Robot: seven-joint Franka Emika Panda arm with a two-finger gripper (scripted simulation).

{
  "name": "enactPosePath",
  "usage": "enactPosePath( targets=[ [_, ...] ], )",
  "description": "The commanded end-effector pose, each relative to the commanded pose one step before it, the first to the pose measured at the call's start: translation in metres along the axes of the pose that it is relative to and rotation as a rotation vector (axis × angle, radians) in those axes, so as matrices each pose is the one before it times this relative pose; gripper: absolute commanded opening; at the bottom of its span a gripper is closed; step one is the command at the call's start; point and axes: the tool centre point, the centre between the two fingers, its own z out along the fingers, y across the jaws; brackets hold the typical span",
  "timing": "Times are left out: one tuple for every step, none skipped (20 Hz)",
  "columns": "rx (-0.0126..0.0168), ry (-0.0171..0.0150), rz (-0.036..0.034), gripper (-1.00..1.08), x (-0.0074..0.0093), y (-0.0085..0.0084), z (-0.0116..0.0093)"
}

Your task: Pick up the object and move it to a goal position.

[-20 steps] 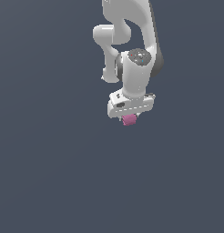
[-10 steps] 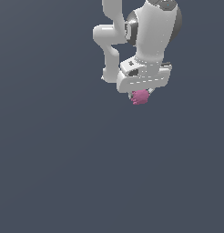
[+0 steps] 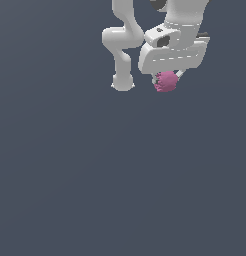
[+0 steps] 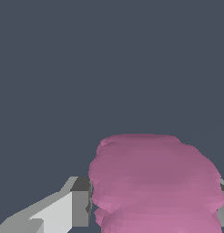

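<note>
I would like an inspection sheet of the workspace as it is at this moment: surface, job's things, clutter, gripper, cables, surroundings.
Surface: plain dark blue-grey ground, uniform, no marks seen.
Job's things: small pink-magenta lumpy blob, bumpy surface, hanging under the gripper in the exterior view; it fills the lower part of the wrist view. No goal marker seen.
Clutter: nothing seen.
Gripper: white gripper, shut on the blob; one grey finger touches the blob's side, the other shows only at the picture's edge. The gripper is much wider than the blob.
Cables: nothing seen.
Surroundings: white jointed arm and its round base at the top of the exterior view; nothing else seen.
</note>
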Motion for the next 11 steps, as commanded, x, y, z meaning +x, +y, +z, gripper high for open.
enactPosePath(
  targets=[
    [0.00031,-0.00147,0.00057,-1.0,-0.00302,-0.00613,-0.01546],
    [0.0,0.0,0.0,-1.0,-0.00074,-0.00201,-0.00491],
    [0.0,0.0,0.0,-1.0,-0.00062,-0.00179,-0.00437],
    [0.0,0.0,0.0,-1.0,-0.00049,-0.00157,-0.00382],
    [0.0,0.0,0.0,-1.0,-0.00036,-0.00136,-0.00327],
    [0.00054,0.00007,0.00043,-1.0,-0.00024,-0.00071,-0.00278],
    [0.0,0.0,0.0,-1.0,-0.0001,-0.00093,-0.00219],
    [0.0,0.0,0.0,-1.0,0.00002,-0.00072,-0.00165],
    [0.0,0.0,0.0,-1.0,0.00011,-0.00051,-0.00112],
    [0.0,0.0,0.0,-1.0,0.00014,-0.00029,-0.00062],
    [0.0,0.0,0.0,-1.0,0.00006,-0.00009,-0.00018]
  ],
)
